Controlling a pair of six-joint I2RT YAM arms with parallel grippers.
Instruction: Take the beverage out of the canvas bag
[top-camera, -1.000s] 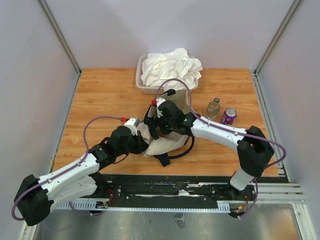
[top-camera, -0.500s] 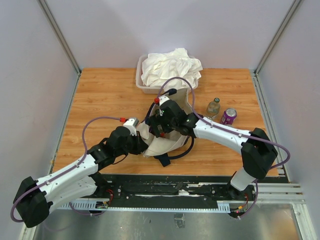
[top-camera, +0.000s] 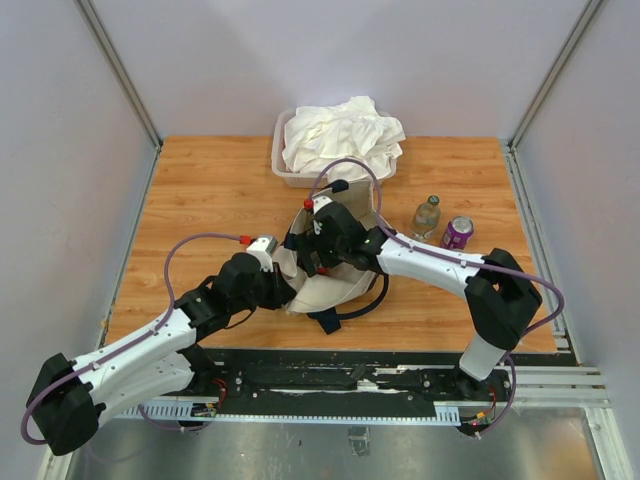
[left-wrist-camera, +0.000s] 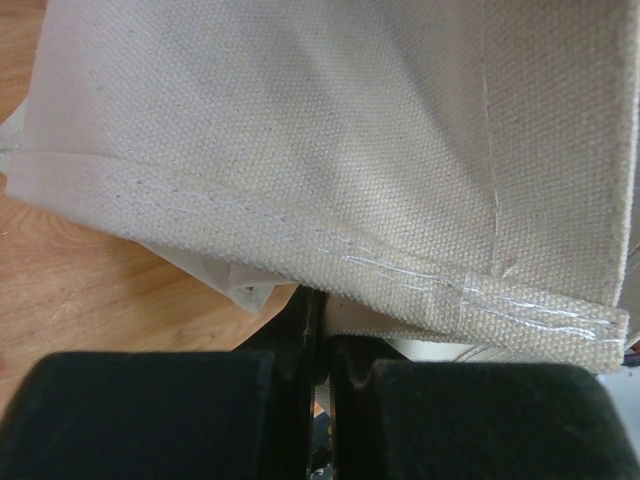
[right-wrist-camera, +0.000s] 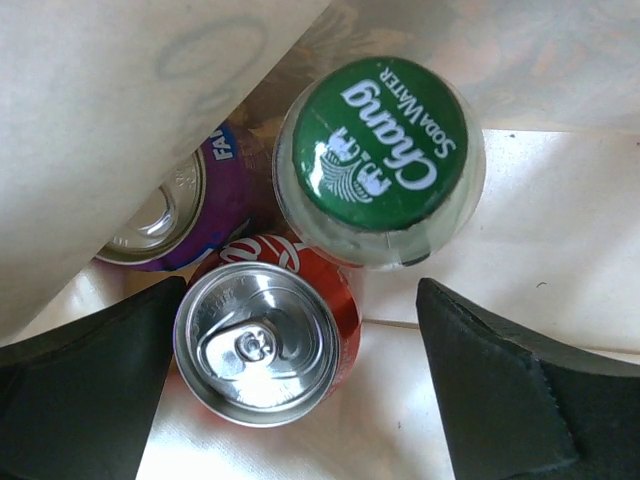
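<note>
The beige canvas bag (top-camera: 328, 290) lies on the table's near middle with dark navy handles. My left gripper (top-camera: 287, 290) is shut on the bag's hem (left-wrist-camera: 430, 285), holding the mouth up. My right gripper (top-camera: 313, 260) reaches into the bag's mouth, its fingertips hidden in the top view. In the right wrist view it is open (right-wrist-camera: 300, 300), its fingers (right-wrist-camera: 500, 390) either side of a red can (right-wrist-camera: 265, 345), not touching it. A purple can (right-wrist-camera: 185, 205) and a green-capped soda water bottle (right-wrist-camera: 380, 160) stand beside it inside the bag (right-wrist-camera: 130, 90).
A small glass bottle (top-camera: 427, 215) and a purple can (top-camera: 457, 232) stand on the table right of the bag. A translucent tub (top-camera: 283, 165) with a white cloth heap (top-camera: 342, 135) sits at the back. Walls close in both sides.
My right gripper has shifted slightly over the bag's mouth, right and then back left. The left gripper holds the hem as before.
</note>
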